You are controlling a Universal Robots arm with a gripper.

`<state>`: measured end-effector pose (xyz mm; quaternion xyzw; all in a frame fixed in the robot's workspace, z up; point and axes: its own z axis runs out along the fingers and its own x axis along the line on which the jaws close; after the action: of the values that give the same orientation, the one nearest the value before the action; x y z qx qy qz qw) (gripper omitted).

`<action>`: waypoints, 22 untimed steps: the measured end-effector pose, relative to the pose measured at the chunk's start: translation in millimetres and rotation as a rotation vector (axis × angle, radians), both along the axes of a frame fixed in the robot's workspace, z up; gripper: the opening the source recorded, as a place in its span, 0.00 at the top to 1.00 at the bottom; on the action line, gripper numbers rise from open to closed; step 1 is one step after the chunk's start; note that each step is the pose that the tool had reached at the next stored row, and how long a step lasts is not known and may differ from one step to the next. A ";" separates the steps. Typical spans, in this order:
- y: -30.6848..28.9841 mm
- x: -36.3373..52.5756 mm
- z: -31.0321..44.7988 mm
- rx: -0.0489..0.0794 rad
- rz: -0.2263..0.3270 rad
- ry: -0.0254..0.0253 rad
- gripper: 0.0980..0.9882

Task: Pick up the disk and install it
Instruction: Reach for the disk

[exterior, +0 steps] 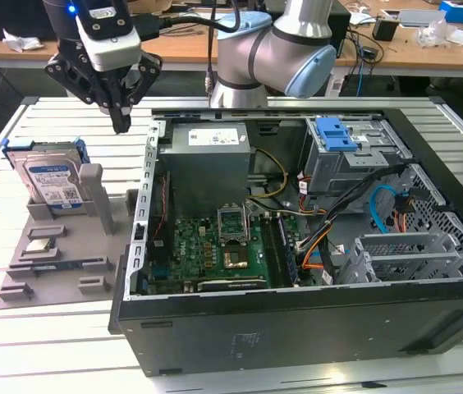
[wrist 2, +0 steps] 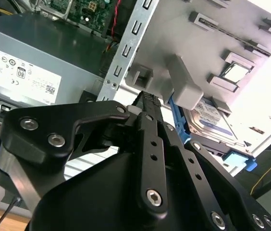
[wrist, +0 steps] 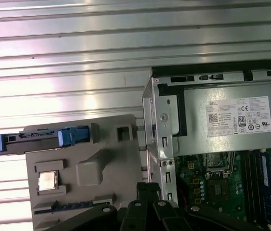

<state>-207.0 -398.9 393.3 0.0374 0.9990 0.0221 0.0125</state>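
Hovering over one edge of the grey plastic holder, the black gripper is pinched closed, empty; the silver, blue-railed disk stands propped in it.

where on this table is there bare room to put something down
Bare slats of the table lie between the grey holder and the near edge, and beside it at the exterior view's left. Another free strip runs behind the holder, near the gripper. Crowded: the holder itself, with the disk standing in it, and the open computer case.
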 end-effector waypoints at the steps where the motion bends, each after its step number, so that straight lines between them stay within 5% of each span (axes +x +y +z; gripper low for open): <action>1: 0.0 -2.7 0.0 0.000 0.000 0.0000 0.99; 22: 0.0 -63.1 -0.3 0.000 0.000 0.0000 0.99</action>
<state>-270.1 -398.9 393.0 0.0374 0.9990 0.0221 0.0125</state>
